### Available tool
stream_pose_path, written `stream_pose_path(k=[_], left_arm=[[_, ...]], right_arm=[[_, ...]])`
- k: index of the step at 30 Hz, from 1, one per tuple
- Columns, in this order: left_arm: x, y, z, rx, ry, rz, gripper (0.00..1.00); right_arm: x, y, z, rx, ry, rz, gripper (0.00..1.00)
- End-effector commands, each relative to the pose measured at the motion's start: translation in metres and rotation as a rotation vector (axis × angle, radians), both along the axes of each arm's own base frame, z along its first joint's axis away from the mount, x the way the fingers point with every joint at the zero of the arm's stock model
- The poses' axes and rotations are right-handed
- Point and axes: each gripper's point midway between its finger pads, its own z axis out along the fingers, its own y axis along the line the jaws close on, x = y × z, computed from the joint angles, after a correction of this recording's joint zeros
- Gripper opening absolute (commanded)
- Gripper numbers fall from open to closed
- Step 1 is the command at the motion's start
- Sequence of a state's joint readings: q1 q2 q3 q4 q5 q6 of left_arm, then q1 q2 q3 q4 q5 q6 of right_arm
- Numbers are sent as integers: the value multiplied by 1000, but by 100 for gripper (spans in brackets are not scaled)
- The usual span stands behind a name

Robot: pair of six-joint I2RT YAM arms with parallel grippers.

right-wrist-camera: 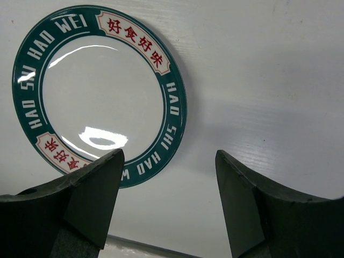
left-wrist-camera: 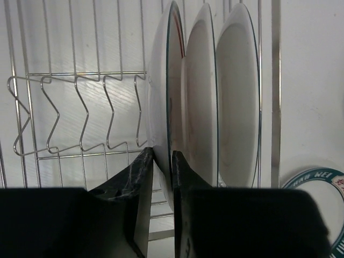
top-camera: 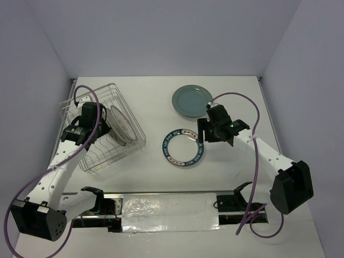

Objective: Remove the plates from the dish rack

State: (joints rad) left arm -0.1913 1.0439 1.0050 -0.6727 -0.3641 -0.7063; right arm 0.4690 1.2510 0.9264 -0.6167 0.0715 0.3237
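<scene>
You are pinching the first plate (left-wrist-camera: pixel 159 97) in the left gripper (left-wrist-camera: pixel 163 157); two other plates (left-wrist-camera: pixel 236 107) are standing just right of it.

Robotics lab cell: bare pale walls (top-camera: pixel 161 32) box in a white table (top-camera: pixel 156 177) bearing two cabled arms (top-camera: pixel 263 150).

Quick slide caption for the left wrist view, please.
Left gripper grips the leftmost plate by its rim, one of three upright in the dish rack; green-rimmed plate flat on the table beyond.

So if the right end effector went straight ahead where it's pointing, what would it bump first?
Probably the bare table, just beside the green-rimmed plate. The right end effector points down there, though one finger might clip the rim.
</scene>
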Motion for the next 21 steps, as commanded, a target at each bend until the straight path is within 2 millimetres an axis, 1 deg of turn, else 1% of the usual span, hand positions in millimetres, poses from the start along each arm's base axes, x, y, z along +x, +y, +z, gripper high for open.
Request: stream_pose_path(k=[1,4,7,8,9,10,11,12,13,14,16,17,19,20,21], left_arm=[[6,9,10,13,-32,69,23],[6,9,14,2,-32,80,16],[6,6,22,-18,-46,80,8],[8,5,29,-27,-62,82,2],[8,4,33,-32,-69,84,0],[6,5,36,-38,-65,94,0],[8,6,47,-35,-82,103,0],[8,8,55,-31,-89,107,0],[7,9,57,-21,-78,117,0],[2,17,69,9,-73,141,0],[0,25,78,60,-49,157,0],[-8,36,92,102,-38,198,0],[-12,43,101,138,-22,230,0],[-16,47,110,147,-28,238,0],[-18,49,116,153,-42,247,0]], right_arm=[[0,3,9,11,-41,24,76],[0,3,10,8,-43,29,76],[0,3,12,11,-50,35,76],[0,4,13,14,-50,38,76],[0,5,14,15,-53,42,76],[2,5,16,16,-58,44,76],[2,6,18,20,-59,47,76],[2,7,18,21,-58,50,76],[4,9,21,29,-65,55,76],[4,11,23,37,-61,66,76],[6,15,29,50,-70,78,76],[7,17,30,53,-70,86,76],[10,21,39,64,-83,99,76],[11,21,40,60,-83,100,76],[14,22,48,66,-99,101,76]])
